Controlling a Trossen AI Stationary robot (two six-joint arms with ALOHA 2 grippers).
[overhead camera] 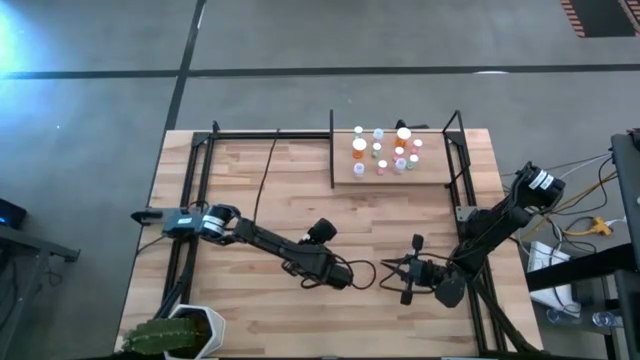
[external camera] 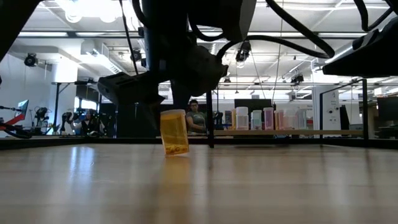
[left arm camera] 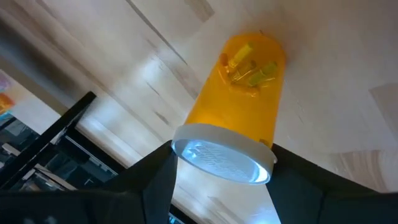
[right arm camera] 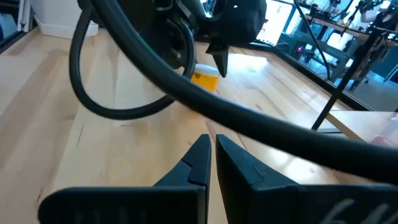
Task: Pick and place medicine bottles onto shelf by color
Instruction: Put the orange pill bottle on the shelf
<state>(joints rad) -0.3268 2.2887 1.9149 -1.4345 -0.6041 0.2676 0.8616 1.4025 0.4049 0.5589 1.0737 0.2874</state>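
The left gripper (left arm camera: 224, 180), fingers spread either side of the orange bottle's (left arm camera: 239, 93) white cap (left arm camera: 222, 157), reaches it at a slant; closing off-centre could tip the bottle.

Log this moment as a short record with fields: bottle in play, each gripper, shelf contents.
bottle in play: orange bottle with a white cap, tilted on the table near the middle
left gripper: at the bottle's cap, fingers on either side of it; grip or release cannot be told
right gripper: shut, empty, low over the table beside the left arm
shelf: holds a cluster of capped bottles at the table's far edge
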